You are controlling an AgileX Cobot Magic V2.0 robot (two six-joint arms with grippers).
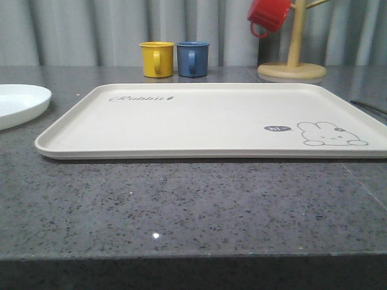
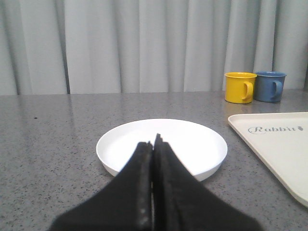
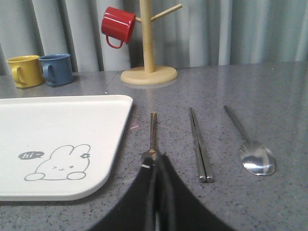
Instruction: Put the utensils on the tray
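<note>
Matt cream plastic tray (image 1: 205, 121) on speckled, polished grey stone counter (image 1: 193, 205); shiny metal fork (image 3: 152, 134), chopsticks (image 3: 199, 144), spoon (image 3: 250, 144); pale wooden mug stand (image 3: 148, 48).

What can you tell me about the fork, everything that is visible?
The fork is slim and silver, metal by its look. It lies flat on the grey stone counter, between the cream tray and the chopsticks, touching neither. The closed right gripper hides its near end, so contact is unclear.
</note>
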